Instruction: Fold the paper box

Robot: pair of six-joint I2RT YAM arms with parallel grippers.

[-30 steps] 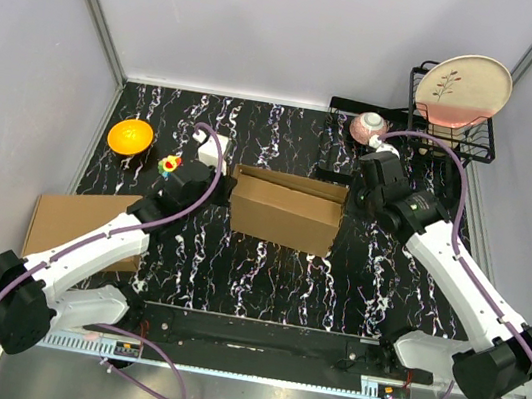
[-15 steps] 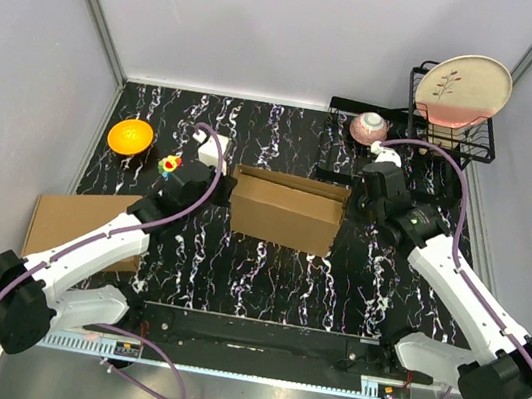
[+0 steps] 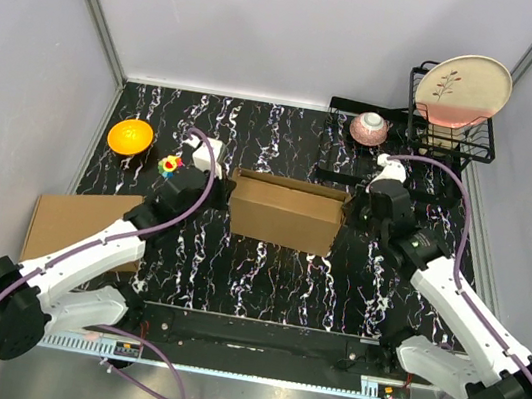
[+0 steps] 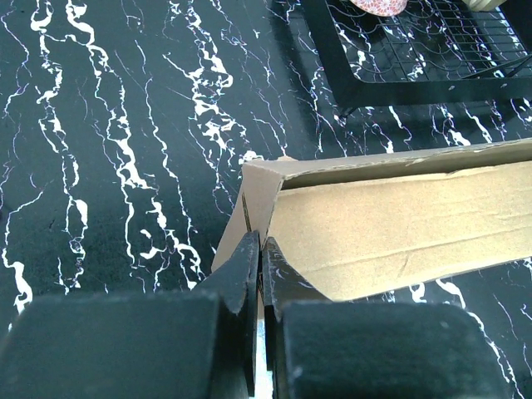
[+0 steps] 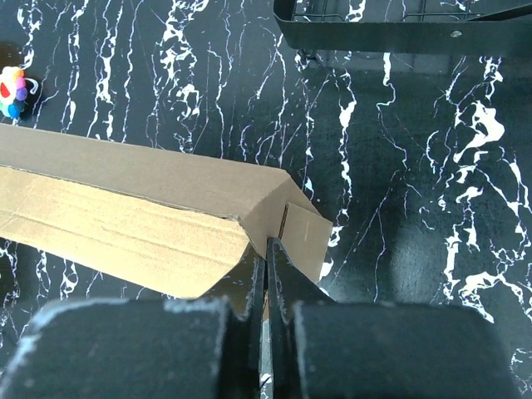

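The paper box (image 3: 284, 213) is a long brown cardboard box lying across the middle of the black marbled table, its top open. My left gripper (image 3: 226, 186) is shut, its tips against the box's left end. In the left wrist view the closed fingertips (image 4: 260, 241) meet the corner fold of the paper box (image 4: 391, 233). At the opposite end my right gripper (image 3: 351, 210) is also shut. The right wrist view shows its tips (image 5: 268, 243) touching the end flap of the paper box (image 5: 125, 216). Nothing shows held between either pair of fingers.
An orange bowl (image 3: 130, 135) and a small colourful toy (image 3: 168, 164) sit at the far left. A second plain carton (image 3: 75, 220) lies at the left edge. A pink bowl (image 3: 368, 128) and a black wire rack (image 3: 477, 147) holding a plate (image 3: 463, 87) stand far right.
My right arm has shifted only slightly, its shut gripper still at the box's right end. The left arm shifted only slightly at the left end.
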